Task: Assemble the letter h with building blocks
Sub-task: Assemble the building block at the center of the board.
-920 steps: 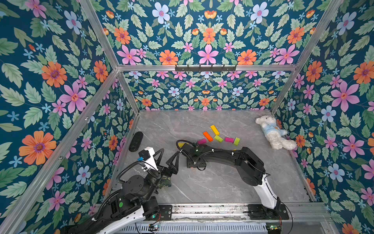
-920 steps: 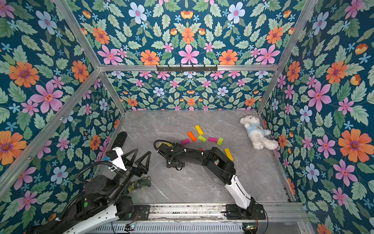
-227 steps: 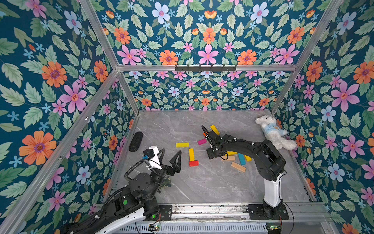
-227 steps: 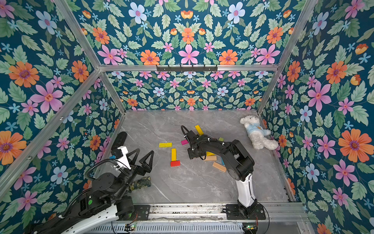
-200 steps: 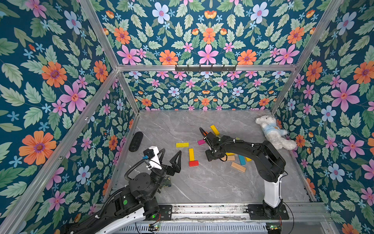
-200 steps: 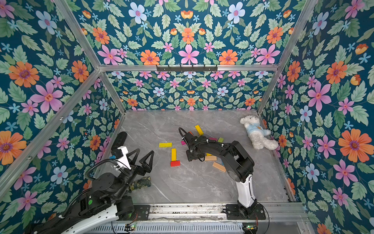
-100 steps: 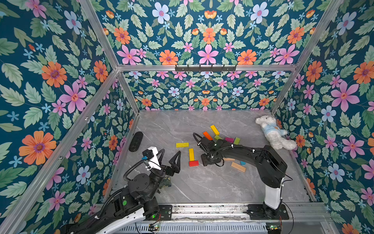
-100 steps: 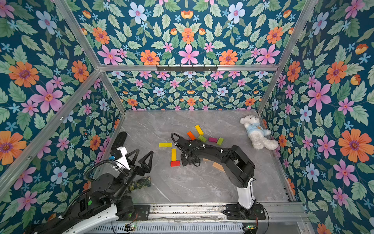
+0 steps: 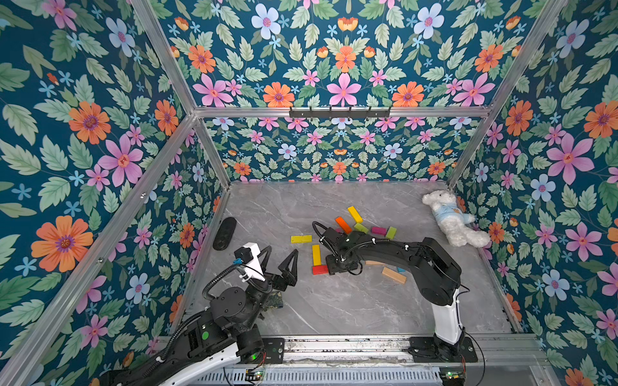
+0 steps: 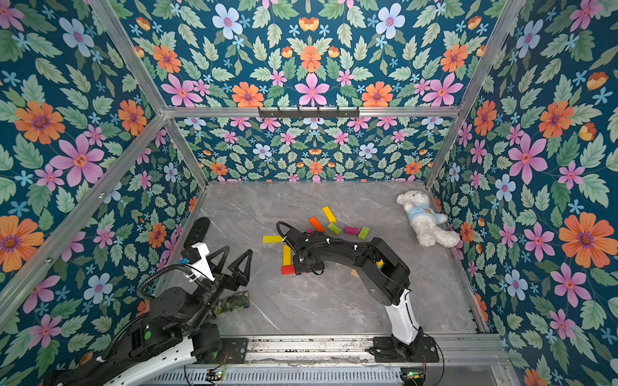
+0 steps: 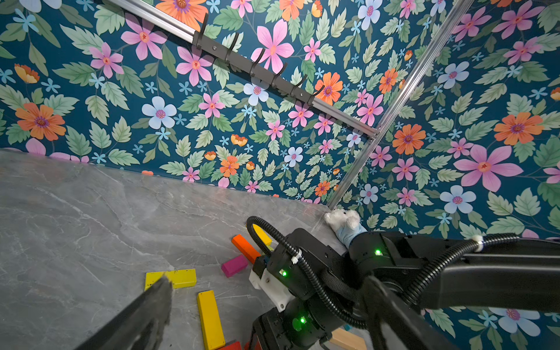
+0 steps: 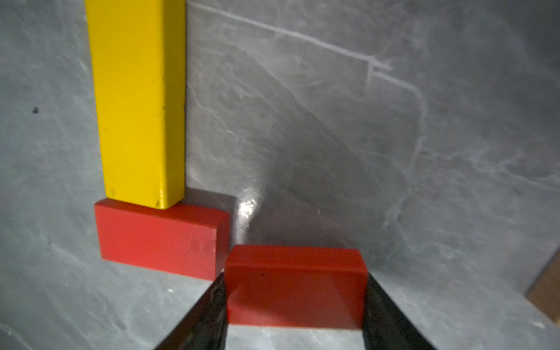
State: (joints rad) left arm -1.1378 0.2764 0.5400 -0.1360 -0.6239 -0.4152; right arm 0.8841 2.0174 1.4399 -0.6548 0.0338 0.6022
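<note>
A long yellow block (image 12: 136,100) lies on the grey table with a short red block (image 12: 160,238) across its near end; both top views show the pair (image 9: 316,254) (image 10: 287,255). My right gripper (image 12: 295,291) is shut on a second short red block (image 12: 294,272), held close beside the lying red one. In both top views the right gripper (image 9: 334,267) hides the held block. Loose building blocks lie behind: yellow (image 9: 301,238), orange (image 9: 343,225), yellow (image 9: 354,214), lime (image 9: 361,228), magenta (image 9: 378,230), plain wood (image 9: 394,275). My left gripper (image 9: 280,257) hangs open and empty, left of the blocks.
A white plush bear (image 9: 451,217) lies against the right wall. A black oval object (image 9: 224,233) rests by the left wall, and a mottled green thing (image 9: 274,299) lies under the left arm. Flowered walls close in three sides of the table.
My right gripper has moved left from the loose pile to the yellow and red blocks, now holding a red block. The left arm has barely moved.
</note>
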